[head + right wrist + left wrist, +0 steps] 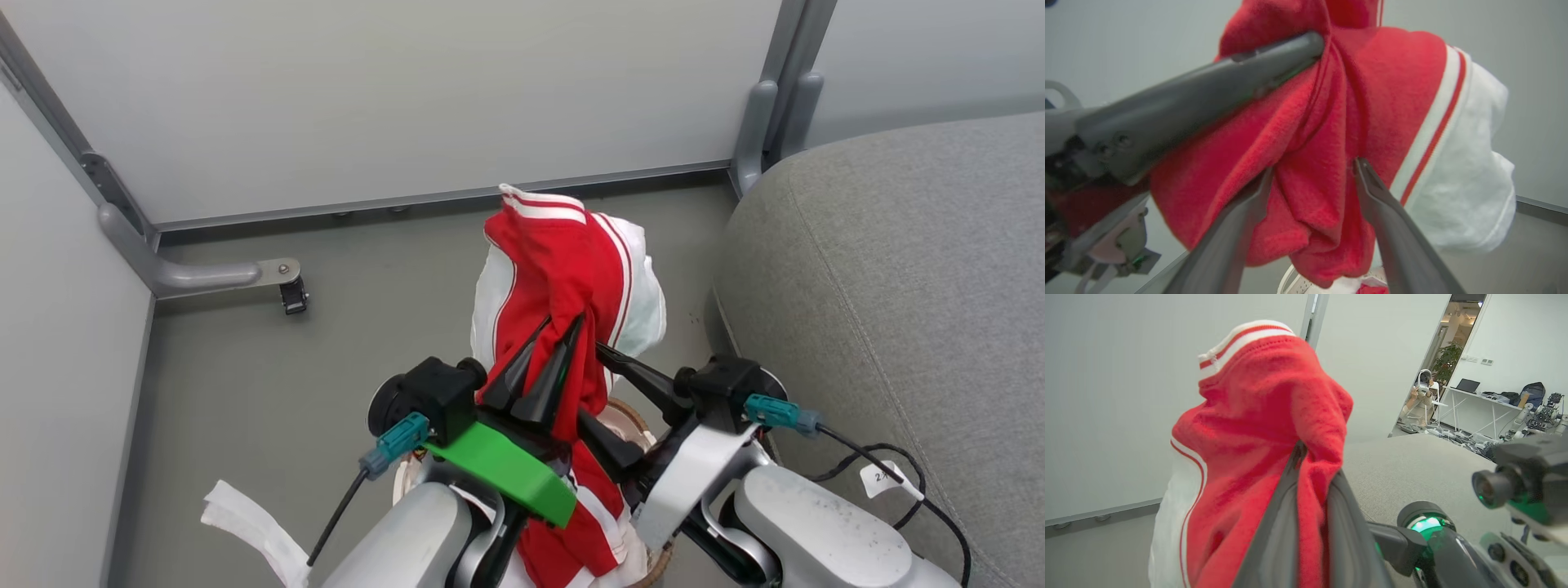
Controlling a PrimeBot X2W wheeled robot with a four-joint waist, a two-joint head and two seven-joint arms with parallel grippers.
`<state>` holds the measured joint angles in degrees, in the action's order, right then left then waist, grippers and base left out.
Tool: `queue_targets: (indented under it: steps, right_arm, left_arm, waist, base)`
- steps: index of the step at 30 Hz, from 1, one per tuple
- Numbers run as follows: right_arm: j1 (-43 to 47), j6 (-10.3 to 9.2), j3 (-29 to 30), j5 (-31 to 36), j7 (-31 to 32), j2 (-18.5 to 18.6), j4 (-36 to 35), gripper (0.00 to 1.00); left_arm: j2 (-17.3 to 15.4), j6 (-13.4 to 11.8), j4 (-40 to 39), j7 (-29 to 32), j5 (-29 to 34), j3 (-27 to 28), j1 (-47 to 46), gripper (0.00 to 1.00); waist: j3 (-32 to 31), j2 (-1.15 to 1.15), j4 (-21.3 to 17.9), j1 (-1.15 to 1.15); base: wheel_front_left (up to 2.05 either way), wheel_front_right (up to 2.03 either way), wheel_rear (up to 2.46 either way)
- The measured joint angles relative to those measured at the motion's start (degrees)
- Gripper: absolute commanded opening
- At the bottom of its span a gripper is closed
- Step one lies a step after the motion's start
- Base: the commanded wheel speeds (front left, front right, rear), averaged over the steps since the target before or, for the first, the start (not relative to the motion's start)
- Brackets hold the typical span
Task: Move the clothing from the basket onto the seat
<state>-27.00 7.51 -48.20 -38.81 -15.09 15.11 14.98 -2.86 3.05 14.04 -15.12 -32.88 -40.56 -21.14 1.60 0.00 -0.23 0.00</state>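
Head above, wrists close, all sharing clothing (563,261)

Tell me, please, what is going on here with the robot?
The robot's left gripper is shut on a soft red-and-white sports garment and holds it up above the oval white perforated plastic basket with a brown rim. The right gripper is open, with its fingers on either side of a red fold of the same garment. The large grey fabric couch seat is to the robot's right, and the garment has not reached it yet.
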Motion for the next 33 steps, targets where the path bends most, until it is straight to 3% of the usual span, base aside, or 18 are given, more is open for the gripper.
queue_targets:
  steps: [8,9,10,11,13,23,24,25,26,33]
  right_arm:
    - [-4.6,0.00,-4.0,-2.5,0.0,1.4,1.5,1.00]
    - [-5.0,0.00,-4.3,-2.6,0.0,1.4,1.7,0.92]
    - [-5.3,0.00,-4.4,-2.6,0.0,1.5,1.9,0.64]
    - [-5.4,0.00,-4.3,-2.6,0.0,1.5,2.0,0.29]
    - [-5.7,0.00,-4.1,-2.6,0.0,1.4,2.2,0.00]
    - [-5.3,0.00,-0.5,-1.8,0.0,1.3,1.6,0.00]
    - [-5.1,0.00,-0.1,-1.5,0.0,1.3,1.5,0.00]
    - [-4.8,0.00,0.4,-1.4,0.0,1.3,1.4,0.00]
    - [-4.4,0.00,1.1,-1.3,0.0,1.3,1.2,0.00]
    - [-1.7,0.00,6.5,-0.1,0.0,1.6,-0.1,0.00]
  left_arm:
    - [0.0,1.7,-0.8,0.0,-6.6,-1.8,0.0,0.00]
    - [0.0,1.7,-0.7,0.0,-6.8,-2.1,0.0,0.00]
    - [0.0,1.9,-0.7,0.0,-6.9,-2.2,-0.1,0.00]
    - [0.0,1.9,-0.7,0.0,-6.9,-2.3,-0.1,0.00]
    - [0.0,2.0,-0.6,0.0,-7.0,-2.5,-0.2,0.00]
    - [0.1,1.2,-0.1,-0.1,-6.3,-2.1,-0.7,0.00]
    - [0.1,0.8,-0.2,0.0,-5.5,-1.8,-0.7,0.25]
    - [0.1,0.5,-0.4,-0.1,-4.8,-1.4,-0.7,0.67]
    - [0.1,0.4,-0.5,-0.1,-4.2,-0.9,-0.7,1.00]
    - [0.1,-0.4,0.0,0.0,1.2,1.1,-0.5,1.00]
  waist:
    - [0.9,0.00,1.4,0.00]
    - [1.0,0.00,1.5,0.00]
    - [1.1,0.00,1.7,0.00]
    - [1.2,0.00,1.8,0.00]
    - [1.4,0.00,2.0,0.00]
    - [2.0,0.00,2.0,0.00]
    - [2.1,0.00,1.8,0.00]
    - [2.1,0.00,1.5,0.00]
    - [2.2,0.00,1.2,0.00]
    - [2.7,0.00,-2.6,0.00]
  base:
    - [0.00,0.00,0.00]
    - [0.00,0.00,0.00]
    - [0.00,0.00,0.00]
    - [0.00,0.00,0.00]
    - [0.00,0.00,0.00]
    - [0.00,0.00,0.00]
    - [0.00,0.00,0.00]
    - [0.00,0.00,0.00]
    - [0.00,0.00,0.00]
    - [0.00,0.00,0.00]
